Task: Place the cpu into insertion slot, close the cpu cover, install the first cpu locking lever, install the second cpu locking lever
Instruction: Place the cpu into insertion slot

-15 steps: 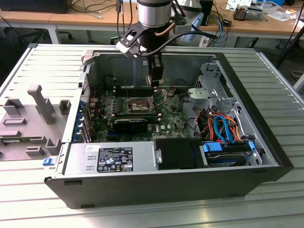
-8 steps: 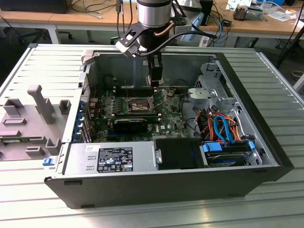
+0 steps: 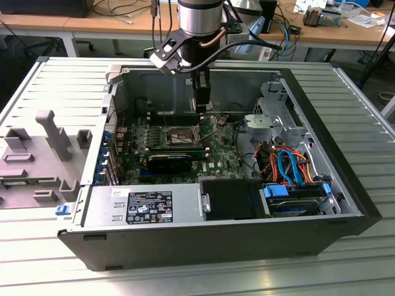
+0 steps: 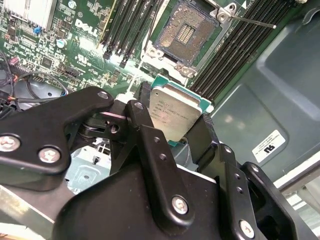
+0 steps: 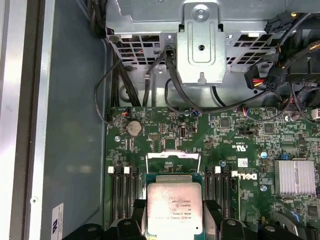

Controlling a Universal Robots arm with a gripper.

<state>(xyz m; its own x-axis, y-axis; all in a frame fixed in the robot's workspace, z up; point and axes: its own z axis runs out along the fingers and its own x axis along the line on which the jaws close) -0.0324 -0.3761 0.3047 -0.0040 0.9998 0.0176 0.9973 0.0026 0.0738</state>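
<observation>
The cpu (image 4: 175, 111), a flat square chip with a silver-grey top and green edge, is held at its two sides between my gripper's (image 4: 172, 119) black fingers. In the first wrist view the cpu (image 5: 173, 207) hangs in the gripper (image 5: 174, 212) just before the raised cpu cover (image 5: 173, 156). The insertion slot (image 4: 187, 31) lies open and bare on the green board, a short way off from the chip. A thin locking lever (image 4: 250, 19) stands free beside it. In the exterior view my gripper (image 3: 201, 110) hovers over the board, just to the right of the insertion slot (image 3: 174, 135).
Black memory slots (image 4: 235, 50) flank the socket. A metal drive cage (image 3: 274, 117) with cables stands at the exterior view's right, blue drives (image 3: 296, 197) and the power supply (image 3: 148, 206) at the case front. A finned heatsink (image 5: 294, 176) sits on the board.
</observation>
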